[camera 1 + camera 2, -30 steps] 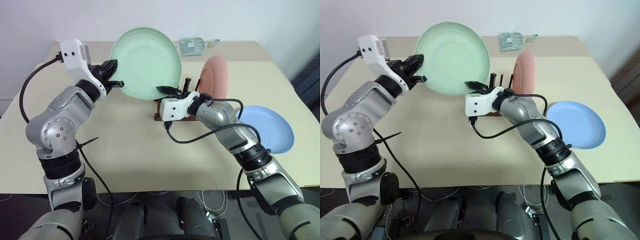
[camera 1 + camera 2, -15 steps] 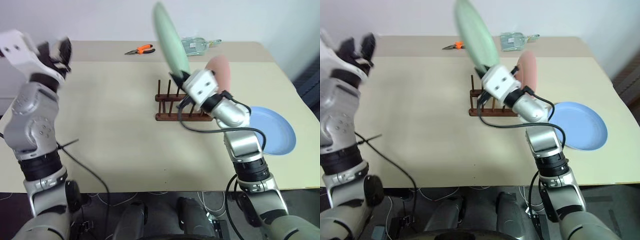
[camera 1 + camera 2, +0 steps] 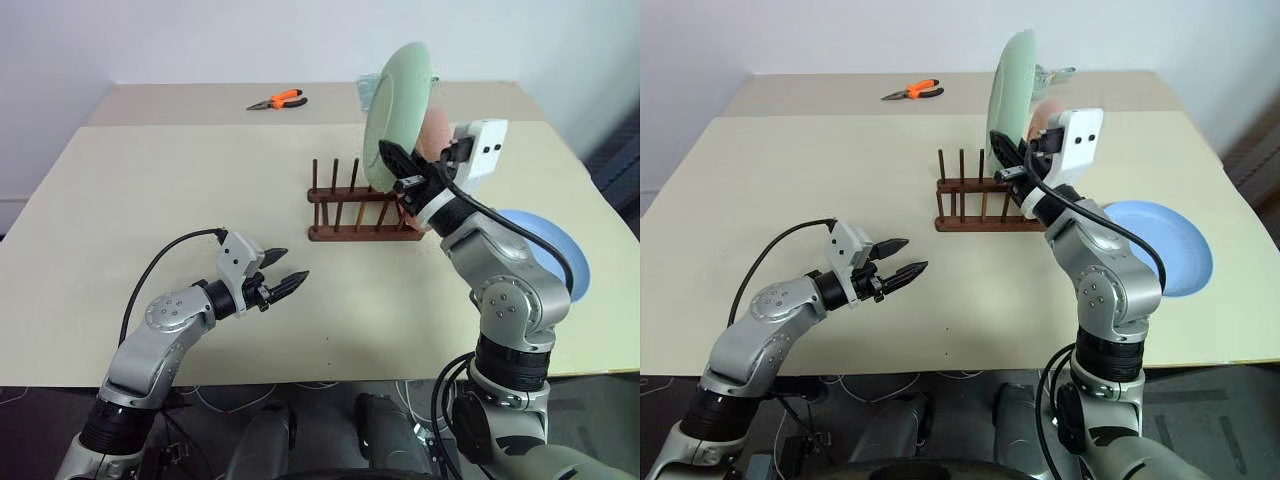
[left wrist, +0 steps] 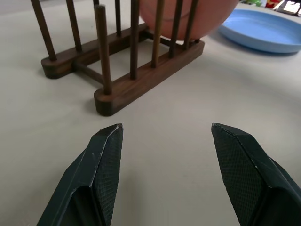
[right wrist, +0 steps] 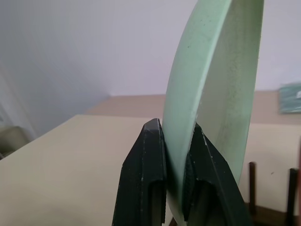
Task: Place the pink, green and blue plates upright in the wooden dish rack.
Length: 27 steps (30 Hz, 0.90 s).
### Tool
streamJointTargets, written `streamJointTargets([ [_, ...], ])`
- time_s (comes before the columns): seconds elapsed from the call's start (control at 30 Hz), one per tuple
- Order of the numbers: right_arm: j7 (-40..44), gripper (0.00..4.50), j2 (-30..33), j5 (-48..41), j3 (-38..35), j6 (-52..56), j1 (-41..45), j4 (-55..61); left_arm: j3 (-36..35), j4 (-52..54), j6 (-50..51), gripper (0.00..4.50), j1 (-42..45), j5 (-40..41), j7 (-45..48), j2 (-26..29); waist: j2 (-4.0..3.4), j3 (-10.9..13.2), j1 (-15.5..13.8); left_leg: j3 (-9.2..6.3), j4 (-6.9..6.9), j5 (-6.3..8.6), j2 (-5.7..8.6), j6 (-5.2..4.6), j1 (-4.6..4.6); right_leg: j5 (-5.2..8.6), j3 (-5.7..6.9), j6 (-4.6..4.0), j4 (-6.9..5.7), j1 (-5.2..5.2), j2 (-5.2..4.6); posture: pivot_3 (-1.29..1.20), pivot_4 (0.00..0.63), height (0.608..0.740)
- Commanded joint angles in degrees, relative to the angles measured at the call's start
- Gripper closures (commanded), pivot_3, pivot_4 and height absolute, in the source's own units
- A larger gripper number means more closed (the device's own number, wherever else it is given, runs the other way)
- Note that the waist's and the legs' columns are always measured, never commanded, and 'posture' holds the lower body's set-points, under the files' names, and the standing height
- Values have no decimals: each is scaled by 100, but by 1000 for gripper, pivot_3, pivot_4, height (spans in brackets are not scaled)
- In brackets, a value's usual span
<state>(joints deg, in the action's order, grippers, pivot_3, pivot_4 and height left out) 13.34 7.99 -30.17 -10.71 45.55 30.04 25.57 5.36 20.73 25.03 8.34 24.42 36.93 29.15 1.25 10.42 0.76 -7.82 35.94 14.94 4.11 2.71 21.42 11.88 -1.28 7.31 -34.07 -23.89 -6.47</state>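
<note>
One plate, the green plate (image 3: 398, 115), stood on edge above the wooden dish rack (image 3: 362, 211) in the head views, pinched at its lower rim by the right gripper (image 3: 400, 172); the pink plate (image 3: 436, 131) already sat behind it and the blue plate (image 3: 548, 250) lay flat to the right. The left wrist view showed the left gripper (image 4: 171, 162) spread and empty, near the rack. The right wrist view showed the clamp on the rim. Lowering it squarely between free pegs, kept vertical, would probably serve best.
</note>
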Motion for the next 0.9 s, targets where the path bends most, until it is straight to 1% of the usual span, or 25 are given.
streamJointTargets([
  [0.03,-7,4500,135,-50,87,-18,19,51,15,262,37,1455,34,8,46,-16,0,0,5,1,0,0,1,0,0,0,0,0,1,0,-1,0,150,740],
  [0.1,-1,4500,176,-36,123,-23,45,-84,28,285,41,1455,20,-18,49,-32,0,0,6,1,0,0,1,0,0,0,0,1,0,-1,-1,0,150,740],
  [0.17,8,3620,236,18,160,-73,126,-283,35,297,54,1418,18,-24,41,-49,0,0,6,1,0,0,1,0,-1,-1,1,2,-1,-1,0,0,150,740],
  [0.23,85,2941,377,182,255,-285,256,-423,51,308,67,1418,21,-36,38,-63,-1,0,7,1,0,0,1,0,-1,-1,0,2,-1,0,0,0,150,740],
  [0.27,120,2362,438,255,301,-384,297,-459,55,313,72,1418,22,-39,39,-66,-1,1,8,1,0,0,1,0,-1,-1,1,2,-1,-1,0,0,150,740],
  [0.37,560,853,1081,977,799,-1174,400,-366,67,294,72,1418,22,-49,50,-73,-4,3,8,2,0,0,1,0,0,-1,1,3,-1,-2,0,0,150,740],
  [0.43,818,853,1477,1290,934,-1669,446,-211,100,260,57,1418,28,-70,75,-75,-3,2,1,3,0,0,2,-1,0,0,2,4,1,0,-1,0,150,740],
  [0.5,977,853,1801,1393,796,-1972,533,-73,169,212,28,1418,48,-121,116,-71,-2,2,2,3,1,0,1,-1,0,4,3,11,3,2,-1,0,150,740],
  [0.53,1011,853,1938,1380,647,-2031,581,-39,206,186,13,1418,64,-150,140,-70,-2,2,1,3,1,0,1,-1,0,6,3,14,3,2,-1,0,150,740],
  [0.63,1064,853,2367,937,-234,-1770,622,-115,326,68,-39,1418,161,-221,238,-101,-1,3,-28,1,6,1,2,-2,2,6,3,12,6,9,-2,0,150,740],
  [0.67,1035,301,2508,861,-527,-1671,546,-172,369,24,-58,1418,200,-243,293,-100,1,3,-44,-2,8,2,2,-3,2,6,3,9,9,13,-2,0,150,740],
  [0.7,1056,30,2712,897,-798,-1610,313,-218,413,-26,-79,1418,247,-263,359,-104,1,3,-52,-5,10,3,2,-5,2,5,6,5,12,18,-2,0,150,740],
  [0.77,1124,30,3018,1004,-1106,-1563,-110,-261,465,-120,-99,1418,329,-291,454,-124,5,0,-112,-7,9,5,2,-9,0,5,10,4,19,24,-3,0,150,740],
  [0.8,1163,30,3115,988,-1306,-1453,-482,-244,519,-203,-128,1418,396,-326,522,-133,4,-1,-134,-7,9,7,2,-12,-1,5,13,4,24,28,-3,0,150,740],
  [0.9,1411,30,3382,1269,-1407,-1356,-1959,-57,676,-446,-192,1418,578,-413,718,-173,2,-2,-161,-3,8,9,2,-16,-1,5,13,3,38,35,-4,0,150,740],
])
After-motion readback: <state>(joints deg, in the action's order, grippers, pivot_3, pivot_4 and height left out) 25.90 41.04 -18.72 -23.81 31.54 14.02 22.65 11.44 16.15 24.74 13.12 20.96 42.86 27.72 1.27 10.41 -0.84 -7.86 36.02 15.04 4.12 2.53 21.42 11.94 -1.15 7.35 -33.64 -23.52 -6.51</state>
